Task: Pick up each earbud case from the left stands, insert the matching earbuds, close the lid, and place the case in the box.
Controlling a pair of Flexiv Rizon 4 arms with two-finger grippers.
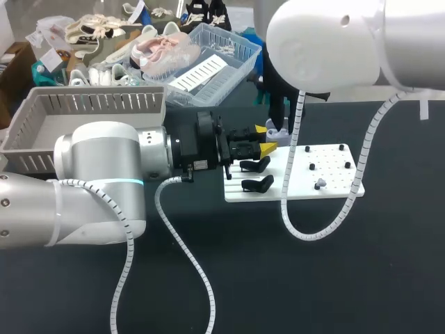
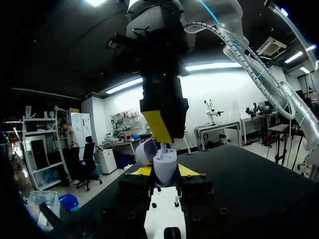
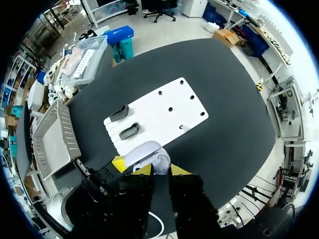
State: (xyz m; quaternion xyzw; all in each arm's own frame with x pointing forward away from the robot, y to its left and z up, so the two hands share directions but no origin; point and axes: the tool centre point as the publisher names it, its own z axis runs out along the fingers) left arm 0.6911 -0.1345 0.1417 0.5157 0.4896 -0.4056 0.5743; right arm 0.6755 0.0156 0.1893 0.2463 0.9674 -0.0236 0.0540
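The pale lilac earbud case [image 2: 164, 164] stands upright, clamped in my left gripper [image 2: 164, 173], its lid hinged open, near the two black stands [image 1: 256, 165].

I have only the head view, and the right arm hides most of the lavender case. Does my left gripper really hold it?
Observer: Yes. In the left wrist view the left gripper is shut on the case and presses it from both sides.
Operator: Is the lid open?
Observer: It is open. The lid is tilted back beside the body of the case.
Operator: And where is the right gripper?
Observer: The right gripper is directly over the open case. A small white piece reaches from it down into the case. I cannot tell whether it is gripped.
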